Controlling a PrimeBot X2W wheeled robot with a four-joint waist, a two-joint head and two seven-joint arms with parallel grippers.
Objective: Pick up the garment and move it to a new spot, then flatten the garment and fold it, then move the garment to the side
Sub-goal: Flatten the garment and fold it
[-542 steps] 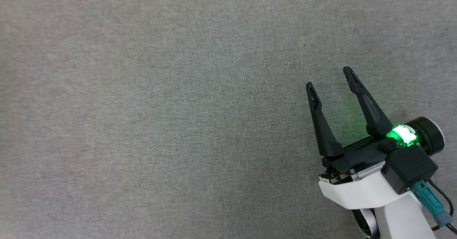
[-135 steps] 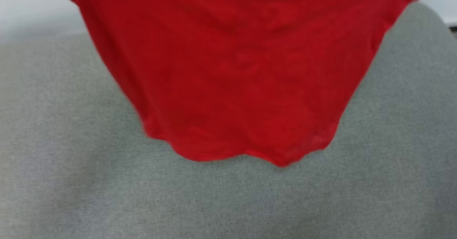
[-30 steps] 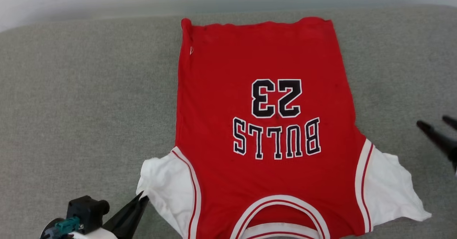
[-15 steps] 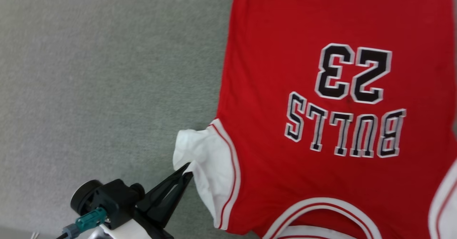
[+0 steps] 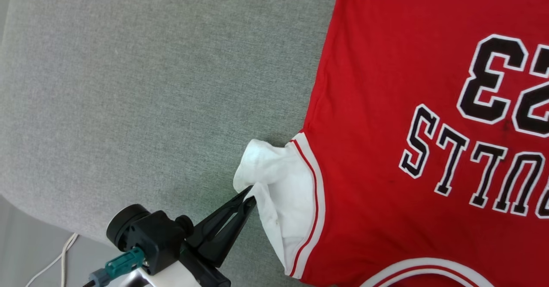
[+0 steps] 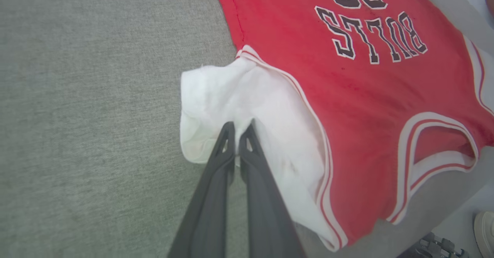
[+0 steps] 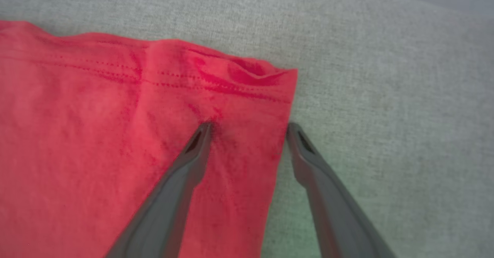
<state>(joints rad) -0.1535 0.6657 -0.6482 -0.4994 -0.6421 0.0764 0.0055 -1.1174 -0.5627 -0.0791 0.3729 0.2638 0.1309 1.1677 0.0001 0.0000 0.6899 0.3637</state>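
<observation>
Head view: grey cloth surface [image 5: 128,85], floor [image 5: 17,244]; left jaws clamping garment [image 5: 386,107], right jaws apart.

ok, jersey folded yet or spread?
Spread, unfolded: the garment lies flat, lettering up, its white sleeve bunched in the shut left gripper.

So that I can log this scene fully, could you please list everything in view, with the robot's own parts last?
jersey: one, red with white sleeves and black "BULLS" lettering, spread print-up on the grey surface.
fabric-covered surface: one, grey weave, under the jersey.
cable: one, white, on the pale floor past the surface's edge.
pale object: one, off-white, on the floor, too cut off to name.
left hand: one, dark fingers, shut on the jersey's white sleeve.
right hand: one, dark fingers, open at the jersey's red hem corner, one finger on the cloth, the other just off its edge.
</observation>
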